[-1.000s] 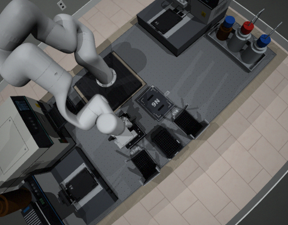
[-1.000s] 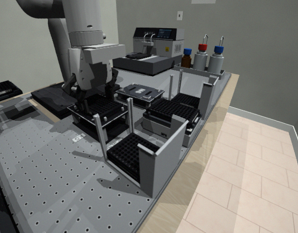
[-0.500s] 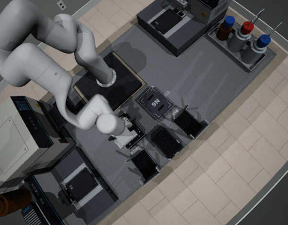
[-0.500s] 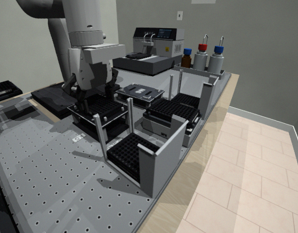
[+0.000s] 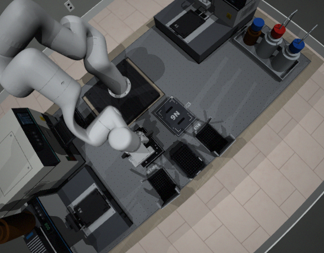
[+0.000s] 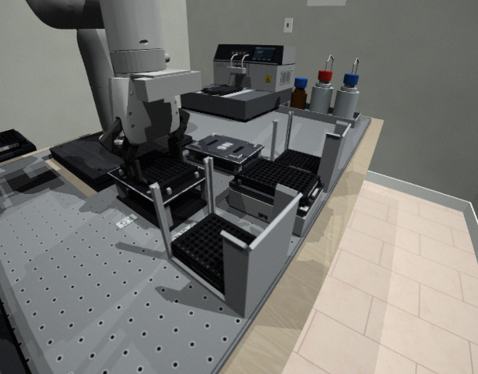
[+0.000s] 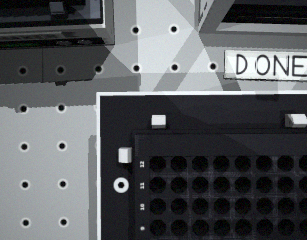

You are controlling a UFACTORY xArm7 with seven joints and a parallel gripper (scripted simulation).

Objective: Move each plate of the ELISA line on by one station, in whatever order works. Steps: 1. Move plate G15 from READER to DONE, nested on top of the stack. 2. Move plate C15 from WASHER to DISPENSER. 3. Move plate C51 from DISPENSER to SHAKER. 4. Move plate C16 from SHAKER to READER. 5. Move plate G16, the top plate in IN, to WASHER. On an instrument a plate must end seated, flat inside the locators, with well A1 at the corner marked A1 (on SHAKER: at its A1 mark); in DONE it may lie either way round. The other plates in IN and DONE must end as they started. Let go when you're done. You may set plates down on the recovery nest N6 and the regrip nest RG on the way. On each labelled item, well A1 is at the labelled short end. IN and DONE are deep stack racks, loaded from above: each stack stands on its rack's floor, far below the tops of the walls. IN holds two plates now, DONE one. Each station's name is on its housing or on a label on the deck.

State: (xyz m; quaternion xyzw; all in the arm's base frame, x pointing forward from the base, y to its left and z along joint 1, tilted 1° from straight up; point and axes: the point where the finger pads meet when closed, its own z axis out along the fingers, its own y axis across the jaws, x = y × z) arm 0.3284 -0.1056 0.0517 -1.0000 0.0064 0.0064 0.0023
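My gripper (image 6: 150,157) is down over the raised regrip nest (image 6: 130,183) (image 5: 157,150) (image 7: 113,115) and is shut on the black well plate (image 6: 166,169) (image 7: 223,190) that lies inside the nest's locators. I cannot read this plate's label. The DONE rack (image 6: 263,249) stands just in front of the nest with a black plate (image 5: 163,185) on its floor; its label (image 7: 268,65) shows in the wrist view. The shaker holds a plate (image 5: 187,160) (image 6: 271,174). The IN rack (image 5: 211,137) (image 6: 300,159) holds black plates. The washer plate (image 5: 187,22) and the dispenser plate (image 5: 91,209) sit on their trays.
The recovery nest N6 (image 5: 174,116) (image 6: 225,146) stands bare behind the shaker. Three bottles (image 5: 276,40) stand in a tray at the far corner. The big reader housing (image 5: 20,152) is to the left. Thin rack posts (image 6: 209,181) rise close beside the nest.
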